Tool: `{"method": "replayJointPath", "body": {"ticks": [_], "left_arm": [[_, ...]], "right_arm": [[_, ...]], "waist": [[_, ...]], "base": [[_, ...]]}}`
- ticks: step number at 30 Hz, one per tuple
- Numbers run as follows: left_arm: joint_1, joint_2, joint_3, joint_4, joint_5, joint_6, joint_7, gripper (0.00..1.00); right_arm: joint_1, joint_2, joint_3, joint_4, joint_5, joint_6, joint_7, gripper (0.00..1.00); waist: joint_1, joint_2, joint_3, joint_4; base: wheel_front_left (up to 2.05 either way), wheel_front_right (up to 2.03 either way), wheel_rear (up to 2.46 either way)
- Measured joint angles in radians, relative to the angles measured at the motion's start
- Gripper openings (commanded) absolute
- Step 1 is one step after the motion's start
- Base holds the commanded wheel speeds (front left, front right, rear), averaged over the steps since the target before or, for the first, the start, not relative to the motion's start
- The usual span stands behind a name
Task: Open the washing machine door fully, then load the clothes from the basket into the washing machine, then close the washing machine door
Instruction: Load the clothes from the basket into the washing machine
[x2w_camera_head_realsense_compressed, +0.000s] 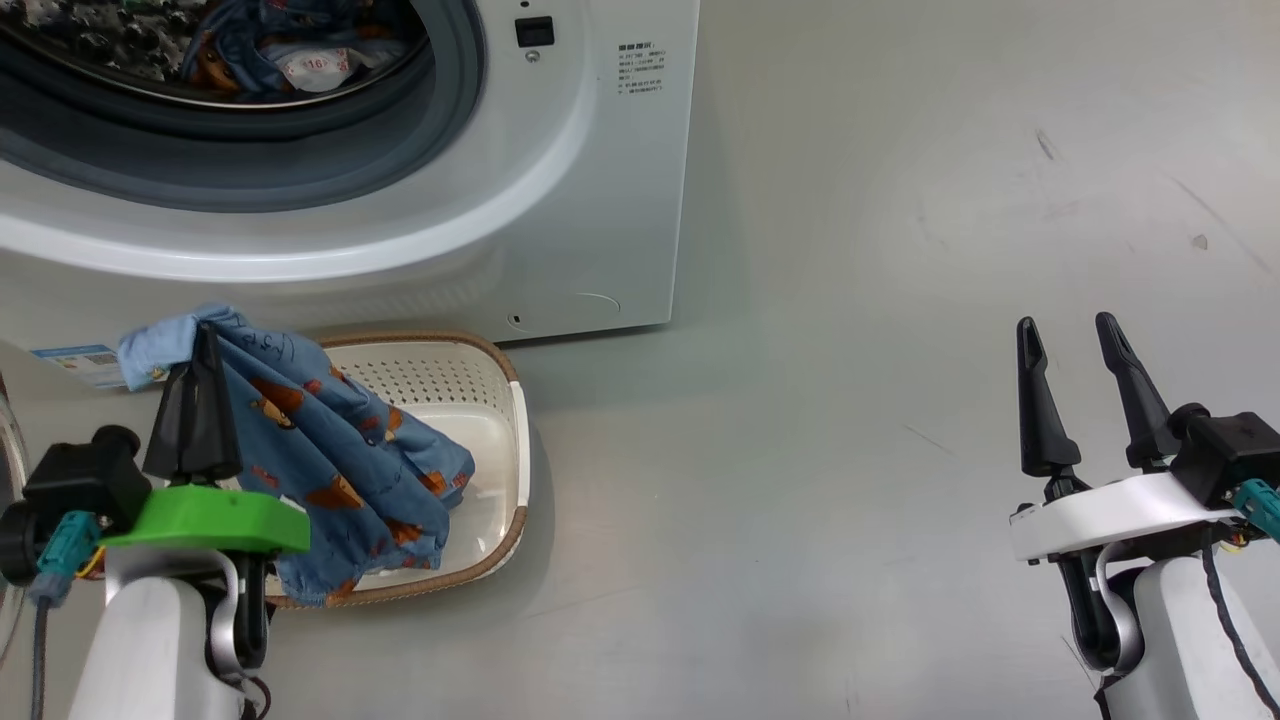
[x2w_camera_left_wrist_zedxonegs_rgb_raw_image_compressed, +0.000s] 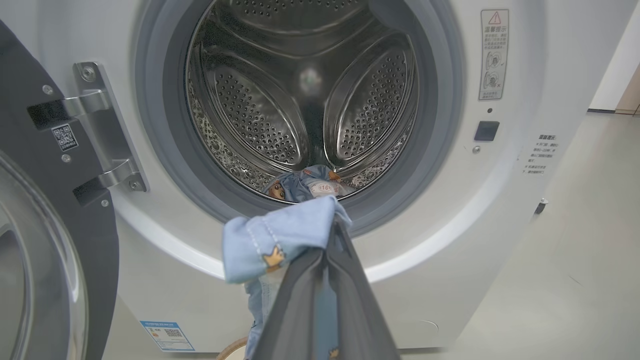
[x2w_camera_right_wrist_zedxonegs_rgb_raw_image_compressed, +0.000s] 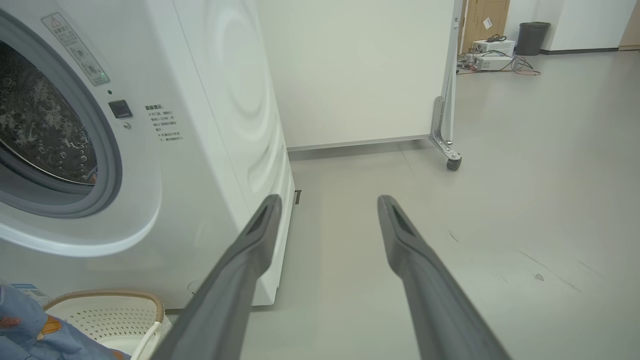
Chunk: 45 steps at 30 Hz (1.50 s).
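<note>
My left gripper (x2w_camera_head_realsense_compressed: 207, 335) is shut on a light blue garment (x2w_camera_head_realsense_compressed: 330, 440) printed with orange-brown animals; the cloth hangs from its fingertips over the basket (x2w_camera_head_realsense_compressed: 505, 400), which stands on the floor before the washing machine (x2w_camera_head_realsense_compressed: 560, 200). In the left wrist view the gripper (x2w_camera_left_wrist_zedxonegs_rgb_raw_image_compressed: 332, 225) and its garment (x2w_camera_left_wrist_zedxonegs_rgb_raw_image_compressed: 272, 242) face the open drum, where another piece of the clothes (x2w_camera_left_wrist_zedxonegs_rgb_raw_image_compressed: 305, 185) lies. The washing machine door (x2w_camera_left_wrist_zedxonegs_rgb_raw_image_compressed: 50, 240) stands swung open at the left. My right gripper (x2w_camera_head_realsense_compressed: 1070, 335) is open and empty above bare floor at the right, and its fingers (x2w_camera_right_wrist_zedxonegs_rgb_raw_image_compressed: 260, 230) point past the washing machine's side.
A white partition on castors (x2w_camera_right_wrist_zedxonegs_rgb_raw_image_compressed: 452, 162) stands beyond the machine, with a bin (x2w_camera_right_wrist_zedxonegs_rgb_raw_image_compressed: 531, 35) and cabled equipment (x2w_camera_right_wrist_zedxonegs_rgb_raw_image_compressed: 492, 55) far behind it. Grey floor (x2w_camera_head_realsense_compressed: 900, 300) stretches to the right of the machine and basket.
</note>
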Motion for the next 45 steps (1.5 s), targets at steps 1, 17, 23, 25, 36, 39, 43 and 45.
{"method": "replayJointPath", "body": {"ticks": [1,17,23,25,36,39,43,45], "left_arm": [[-0.016,0.0,0.004,0.0,0.0,0.0,0.0,0.0],[-0.285,0.092,0.024,0.058,0.025,-0.001,0.015,0.0],[-0.405,0.12,0.034,0.097,0.026,-0.001,0.056,0.0],[-0.446,0.132,0.036,0.113,0.026,0.0,0.071,0.0],[-0.642,0.202,0.054,0.182,0.031,0.0,0.164,0.0],[-0.686,0.218,0.056,0.209,0.029,0.0,0.191,0.0],[-0.736,0.223,0.059,0.237,0.017,0.0,0.222,0.0],[-0.763,0.225,0.06,0.246,0.011,0.0,0.242,0.0]], "right_arm": [[-0.003,0.0,0.002,-0.002,0.0,0.0,0.0,1.0],[-0.091,0.006,0.04,-0.017,-0.002,0.0,0.0,1.0],[-0.105,0.013,0.038,-0.018,-0.001,0.0,0.0,1.0],[-0.107,0.016,0.039,-0.018,0.0,0.0,0.0,1.0],[-0.144,0.03,0.054,-0.019,0.009,0.0,0.0,1.0],[-0.145,0.031,0.056,-0.019,0.009,0.0,0.0,1.0],[-0.15,0.032,0.057,-0.024,0.01,0.0,0.0,1.0],[-0.158,0.033,0.057,-0.028,0.01,0.0,0.0,1.0]], "waist": [[0.0,0.0,0.011,-0.001],[0.0001,0.0,0.162,-0.046],[0.0001,0.0,0.202,-0.073],[0.0001,0.0,0.215,-0.079],[0.0001,0.0,0.282,-0.117],[0.0002,0.0,0.304,-0.125],[0.0002,0.0,0.336,-0.136],[0.0002,0.0,0.355,-0.14]], "base": [[0.0,0.0,0.0],[0.0,0.0,0.0],[0.0,0.0,0.0],[0.0,0.0,0.0],[0.0,0.0,0.0],[0.0,0.0,0.0],[0.0,0.0,0.0],[0.0,0.0,0.0]]}}
